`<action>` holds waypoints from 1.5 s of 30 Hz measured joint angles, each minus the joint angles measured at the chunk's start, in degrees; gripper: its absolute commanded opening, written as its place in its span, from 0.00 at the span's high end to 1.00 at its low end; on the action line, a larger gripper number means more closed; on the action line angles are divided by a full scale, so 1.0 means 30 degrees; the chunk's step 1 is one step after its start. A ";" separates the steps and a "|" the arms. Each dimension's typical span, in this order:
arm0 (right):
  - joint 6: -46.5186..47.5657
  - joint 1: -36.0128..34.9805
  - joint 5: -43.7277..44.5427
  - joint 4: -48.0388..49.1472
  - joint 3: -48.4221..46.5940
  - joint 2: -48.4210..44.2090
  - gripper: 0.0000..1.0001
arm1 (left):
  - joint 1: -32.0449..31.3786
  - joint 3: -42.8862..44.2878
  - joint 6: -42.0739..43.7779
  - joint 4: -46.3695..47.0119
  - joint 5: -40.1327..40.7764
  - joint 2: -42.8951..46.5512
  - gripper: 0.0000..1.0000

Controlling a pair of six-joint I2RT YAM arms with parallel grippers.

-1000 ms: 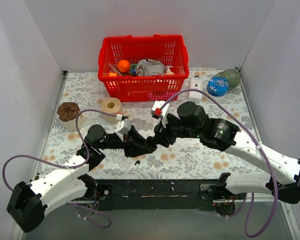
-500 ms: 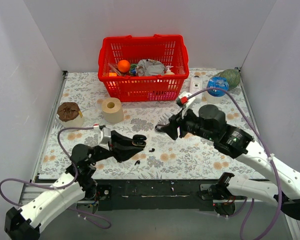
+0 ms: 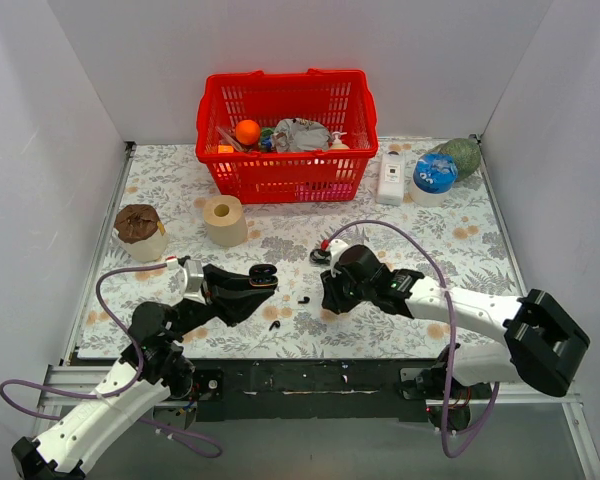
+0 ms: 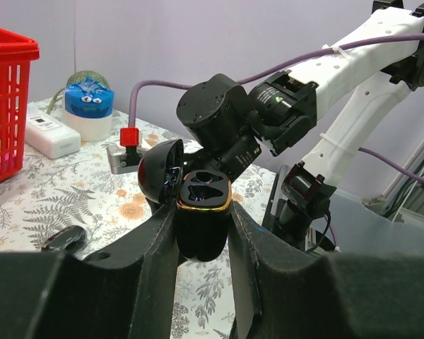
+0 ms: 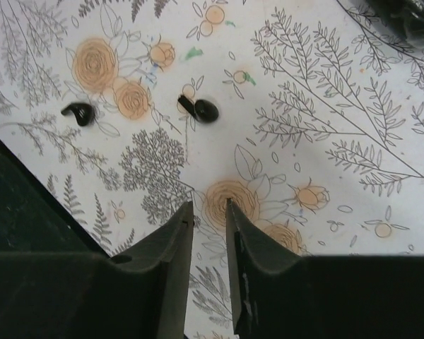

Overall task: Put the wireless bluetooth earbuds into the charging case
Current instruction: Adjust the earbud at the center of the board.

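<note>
Closest to us, the nearer earbud (image 3: 274, 324) lies loose on the flowered table (image 3: 430, 250) close to its front edge, and the farther earbud (image 3: 303, 299) lies a little beyond it to the right; the two are apart from each other. The left gripper (image 3: 252, 285) is clamped on the charging case (image 4: 203, 219) and holds it off the table, just left of both buds. The lid (image 4: 161, 169) is swung up, and from the left wrist we see two hollow seats inside the gold-rimmed opening. The right gripper (image 5: 208, 205) hangs low over the table just right of the farther earbud. Its fingers (image 5: 180, 240) stand a narrow gap apart with only the printed cloth showing between them, and both buds lie ahead of the tips, untouched. Farther back on the left stand a tan tape roll (image 3: 223, 218) and a pale cup with a brown top (image 3: 137, 225). At the far side sits the red basket (image 3: 280, 175) with an orange ball (image 3: 247, 131) and other odds inside. To its right are a white device (image 3: 390, 175), a white tub with a blue cover and a green round thing (image 3: 464, 155).
</note>
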State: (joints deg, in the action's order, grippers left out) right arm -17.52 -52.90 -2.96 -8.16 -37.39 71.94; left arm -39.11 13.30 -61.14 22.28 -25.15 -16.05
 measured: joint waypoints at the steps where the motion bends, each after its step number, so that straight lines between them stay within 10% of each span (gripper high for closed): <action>1: -0.0109 0.0000 -0.0007 0.0525 0.0000 0.0350 0.75 | 0.0000 0.0066 0.0007 -0.0299 0.0066 0.0007 1.00; 12: -0.1530 -0.0342 0.0073 0.4197 0.0663 0.2958 0.99 | 0.0000 0.0488 0.0087 -0.1778 0.0423 0.0816 1.00; 45: 0.0663 -0.0372 0.1384 0.4830 -0.2630 0.7468 0.99 | 0.0000 0.0721 0.0248 -0.2863 0.0452 0.0889 1.00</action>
State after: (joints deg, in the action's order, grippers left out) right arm -15.53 -54.02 1.19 6.33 -45.28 94.35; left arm -39.11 15.46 -60.40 13.69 -23.79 -13.39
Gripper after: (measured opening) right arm 0.020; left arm 0.290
